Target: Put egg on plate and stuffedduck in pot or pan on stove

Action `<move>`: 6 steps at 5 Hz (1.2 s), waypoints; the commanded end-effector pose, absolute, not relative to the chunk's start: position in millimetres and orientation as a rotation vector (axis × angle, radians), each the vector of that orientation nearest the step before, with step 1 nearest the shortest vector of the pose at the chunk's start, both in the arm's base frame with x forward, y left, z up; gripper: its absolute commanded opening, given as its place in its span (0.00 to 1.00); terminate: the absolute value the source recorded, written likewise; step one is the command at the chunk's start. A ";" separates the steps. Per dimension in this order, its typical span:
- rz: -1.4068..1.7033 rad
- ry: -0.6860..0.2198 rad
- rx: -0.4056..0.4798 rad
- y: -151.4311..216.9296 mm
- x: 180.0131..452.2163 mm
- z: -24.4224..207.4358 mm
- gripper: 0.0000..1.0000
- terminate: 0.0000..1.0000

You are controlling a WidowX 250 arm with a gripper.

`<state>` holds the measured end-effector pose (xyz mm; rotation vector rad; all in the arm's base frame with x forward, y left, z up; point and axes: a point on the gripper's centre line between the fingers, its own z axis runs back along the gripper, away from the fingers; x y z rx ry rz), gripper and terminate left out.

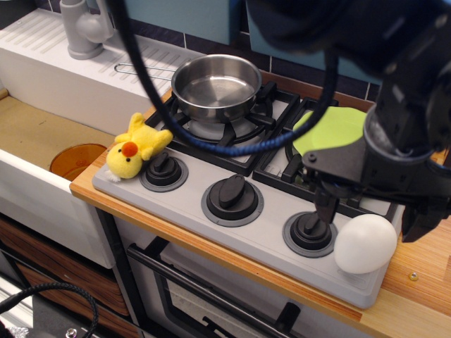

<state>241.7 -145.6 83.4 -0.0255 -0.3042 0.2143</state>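
Note:
The white egg rests on the stove's front right corner, next to the right knob. My gripper is open, its two black fingers standing left and right of the egg's top, just above and behind it. The lime-green plate lies on the back right burner, partly hidden by my arm. The yellow stuffedduck lies on the grey stove at its front left corner, beside the left knob. The steel pot stands empty on the back left burner.
A round orange dish sits in the sink on the left. A grey faucet stands on the white drainboard behind it. A black cable hangs across the pot and burners. The wooden counter runs along the stove's right edge.

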 end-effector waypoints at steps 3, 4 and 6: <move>0.210 -0.380 -0.064 -150.6 260.9 64.3 1.00 0.00; 0.213 -0.392 -0.054 -151.8 261.1 63.6 1.00 0.00; 0.226 -0.399 -0.045 -158.4 257.8 65.2 1.00 0.00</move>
